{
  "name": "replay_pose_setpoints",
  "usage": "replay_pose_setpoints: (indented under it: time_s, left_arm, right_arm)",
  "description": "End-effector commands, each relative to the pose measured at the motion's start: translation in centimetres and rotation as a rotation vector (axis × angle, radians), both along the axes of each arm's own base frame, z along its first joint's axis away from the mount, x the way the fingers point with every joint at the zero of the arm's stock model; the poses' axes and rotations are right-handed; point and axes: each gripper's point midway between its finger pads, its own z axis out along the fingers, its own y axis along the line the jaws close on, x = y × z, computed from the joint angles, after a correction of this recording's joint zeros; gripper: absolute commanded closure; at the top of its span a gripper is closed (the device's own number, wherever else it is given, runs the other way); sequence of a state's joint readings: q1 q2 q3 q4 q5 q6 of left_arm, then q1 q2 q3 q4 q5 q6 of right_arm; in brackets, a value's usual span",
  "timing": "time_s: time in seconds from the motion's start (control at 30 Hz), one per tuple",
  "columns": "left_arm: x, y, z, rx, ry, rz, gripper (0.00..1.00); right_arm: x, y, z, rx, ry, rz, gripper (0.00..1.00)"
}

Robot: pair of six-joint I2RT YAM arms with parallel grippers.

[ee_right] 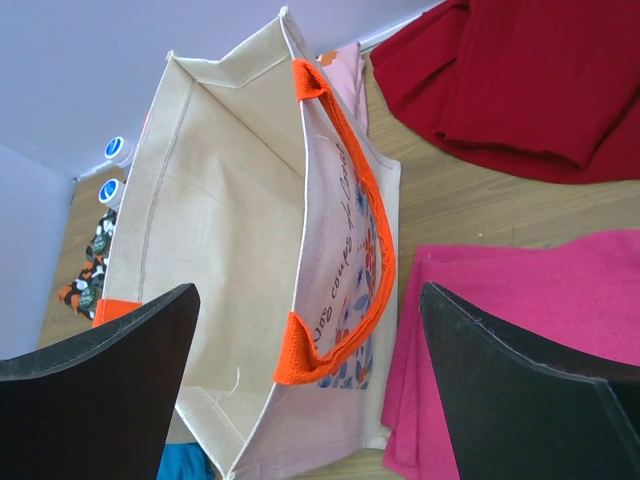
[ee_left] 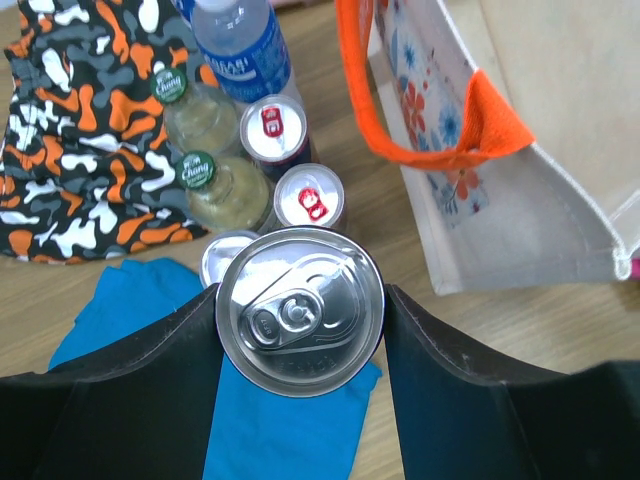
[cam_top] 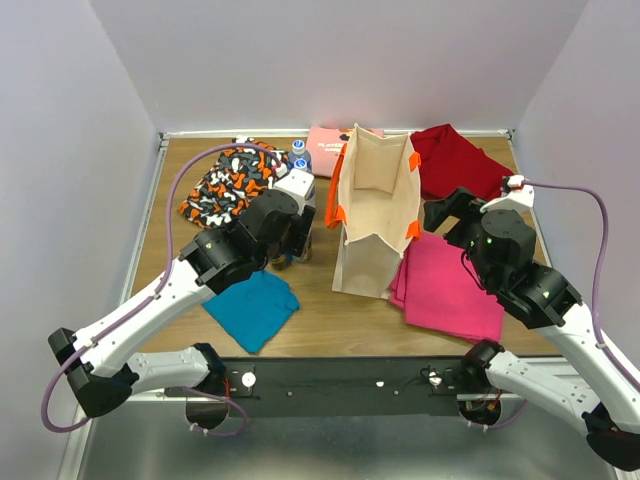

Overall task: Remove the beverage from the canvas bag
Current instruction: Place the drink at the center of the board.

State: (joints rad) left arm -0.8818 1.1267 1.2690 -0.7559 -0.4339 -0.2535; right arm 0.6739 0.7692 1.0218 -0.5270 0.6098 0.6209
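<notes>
At the far left, a crumpled orange, black and white camouflage cloth (cam_top: 228, 183). Nearer, a blue cloth (cam_top: 252, 308) flat on the wooden table (cam_top: 330, 320). Between them, the left gripper (ee_left: 300, 295), clamped on a silver beverage can (ee_left: 300, 330): one black finger (ee_left: 150, 390) pressed to each side, lid and pull tab facing the wrist camera. Held outside the canvas bag (cam_top: 375, 215), just left of it, over the edge of the blue cloth. Lifted, not resting.

Just beyond the held can, a huddle of other drinks: a silver can top (ee_left: 225, 255), two cans with red tabs (ee_left: 310, 195), two green-capped bottles (ee_left: 200, 115) and two blue-labelled clear bottles (ee_left: 238, 45).

Right of that, the bag upright at mid-table, mouth wide, orange handles (cam_top: 338, 190) drooping over its rims. Behind its far left corner, a pale pink item (cam_top: 325, 148).

Farther right, a red cloth (cam_top: 455, 160) at the far side and a magenta cloth (cam_top: 450, 285) nearer, touching the bag's right wall. Above the magenta cloth, the right gripper (ee_right: 308, 300), fingers spread wide with nothing gripped, near the bag's right rim and looking down into the open mouth.
</notes>
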Motion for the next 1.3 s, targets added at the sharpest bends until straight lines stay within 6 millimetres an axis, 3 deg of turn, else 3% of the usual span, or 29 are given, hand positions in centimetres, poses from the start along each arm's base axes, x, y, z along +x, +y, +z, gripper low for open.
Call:
replay_pose_setpoints:
  time_s: [0.0,0.5,1.27]
  left_arm:
    - [1.4,-0.6,4.5,-0.182,-0.172,0.072,1.0]
    - [0.1,-2.0,1.3,-0.151,-0.137,0.062,1.0]
    - [0.4,-0.9,-4.2,-0.157,-0.137,0.173,1.0]
  right_arm:
    - [-0.1,-1.0,-1.0,-0.009,0.027,-0.052,0.0]
    - [-0.2,-1.2,-1.9,-0.026,0.054,-0.063,0.0]
    - [0.0,-0.9,-2.9,-0.032,0.078,-0.059,0.0]
